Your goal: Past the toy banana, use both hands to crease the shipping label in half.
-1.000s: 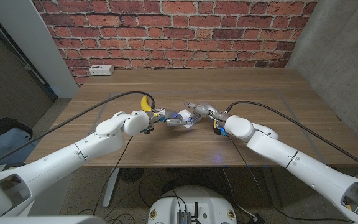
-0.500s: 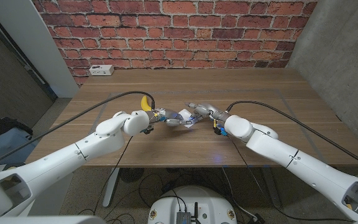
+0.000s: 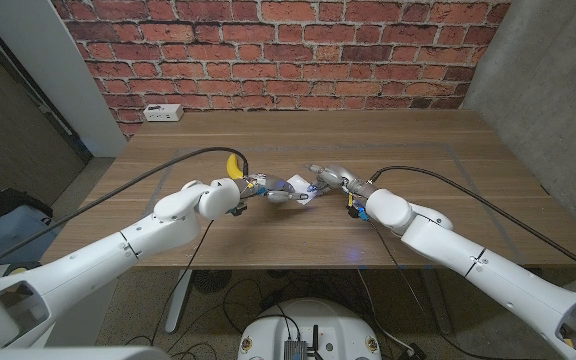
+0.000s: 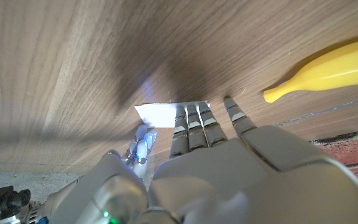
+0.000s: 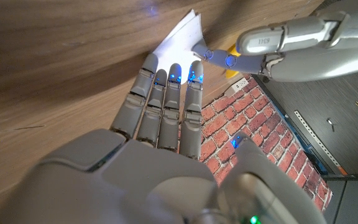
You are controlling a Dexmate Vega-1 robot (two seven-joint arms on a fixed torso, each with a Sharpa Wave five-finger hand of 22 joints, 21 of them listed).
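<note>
Sitting between your hands, the shipping label (image 3: 296, 195) meets left hand (image 3: 271, 189) and right hand (image 3: 326, 178) fingertips (left holding it, right outstretched, flat, gripping nothing); press inward.

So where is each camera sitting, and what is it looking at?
Head view: on the robot's head, looking down at the table; both arms, left hand, right hand.
Left wrist view: on the left wrist, along that hand's back toward the shipping label and toy banana.
Right wrist view: on the right wrist, along that hand's back; the left hand's fingers show too.
All three share the label.
</note>
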